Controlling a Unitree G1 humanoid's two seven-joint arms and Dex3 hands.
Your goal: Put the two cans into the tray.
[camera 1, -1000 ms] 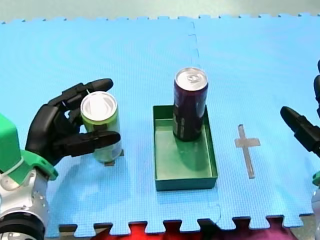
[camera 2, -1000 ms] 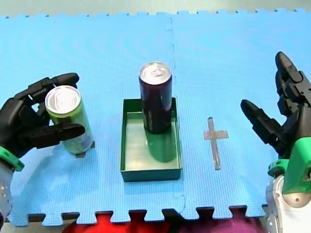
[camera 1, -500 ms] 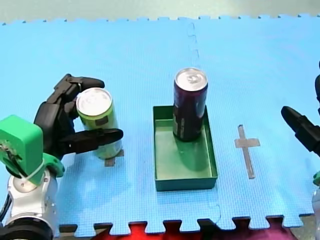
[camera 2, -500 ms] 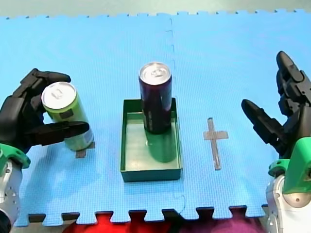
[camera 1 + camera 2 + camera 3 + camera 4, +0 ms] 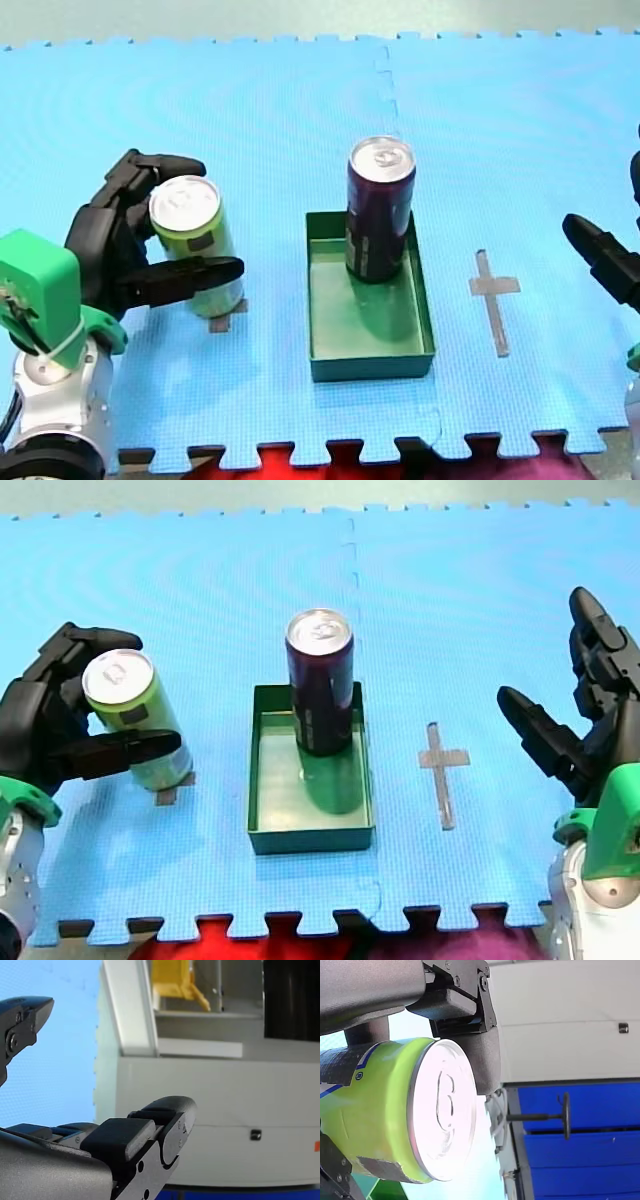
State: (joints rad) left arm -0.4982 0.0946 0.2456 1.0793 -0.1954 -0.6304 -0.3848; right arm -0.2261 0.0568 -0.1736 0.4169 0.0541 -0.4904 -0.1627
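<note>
A lime-green can with a silver top stands tilted at the left of the blue mat, its foot by a small tape mark. My left hand is shut on it, black fingers around its back and thumb across its front; the second wrist view shows the same green can between the fingers. A dark purple can stands upright at the far end of the green tray in the middle. My right hand hovers at the right edge, holding nothing.
A grey tape cross lies on the mat right of the tray. The blue foam mat stretches bare behind the cans. Its jigsaw front edge runs close below the tray.
My left hand has closed round the green can and tipped its top to the left. The purple can, tray and right hand have stayed put.
</note>
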